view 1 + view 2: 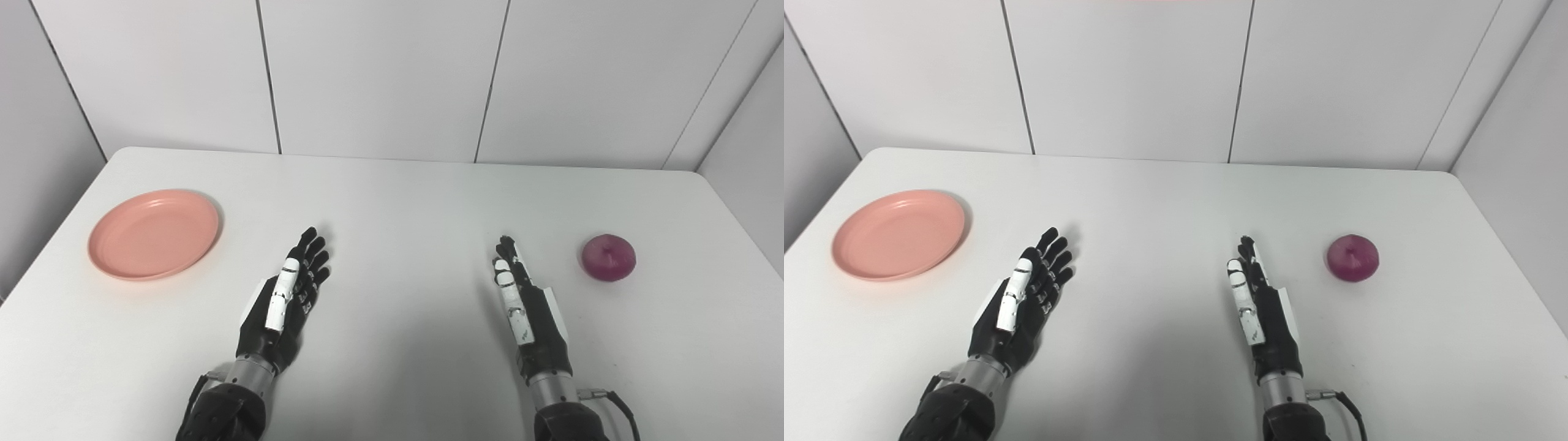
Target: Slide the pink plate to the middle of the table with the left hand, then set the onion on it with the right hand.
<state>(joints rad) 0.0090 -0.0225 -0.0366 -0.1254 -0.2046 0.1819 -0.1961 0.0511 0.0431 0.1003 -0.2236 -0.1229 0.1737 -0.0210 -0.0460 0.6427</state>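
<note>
A round pink plate lies empty on the white table at the left. A purple-red onion sits on the table at the right. My left hand is open, fingers stretched flat over the table, right of the plate and apart from it. My right hand is open, fingers straight and edge-on, left of the onion and apart from it. Both also show in the right eye view: plate, onion, left hand, right hand.
White wall panels stand behind the table's far edge. Grey walls close in at the left and right sides. Bare tabletop lies between my two hands.
</note>
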